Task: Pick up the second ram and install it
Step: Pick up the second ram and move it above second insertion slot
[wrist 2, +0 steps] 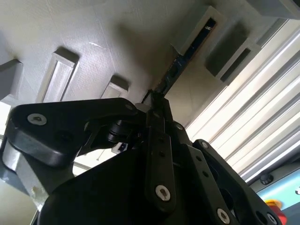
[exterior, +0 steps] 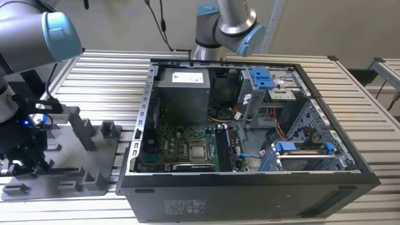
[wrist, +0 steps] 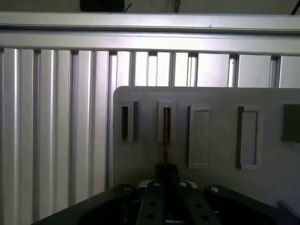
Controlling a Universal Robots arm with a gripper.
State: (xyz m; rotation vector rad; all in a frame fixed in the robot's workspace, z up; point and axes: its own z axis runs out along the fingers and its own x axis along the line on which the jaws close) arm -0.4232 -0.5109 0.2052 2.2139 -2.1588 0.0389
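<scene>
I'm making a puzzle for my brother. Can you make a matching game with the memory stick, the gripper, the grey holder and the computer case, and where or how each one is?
Things:
1. second ram
2. gripper
3. grey holder
4. computer case

Places or states:
A. open, with a green board showing inside
B. shut on the thin stick
C. lies on the slatted table, beside the case
D. far end in a slot of the holder

Pairs: 1-D, 2-B, 3-C, 4-A
</scene>
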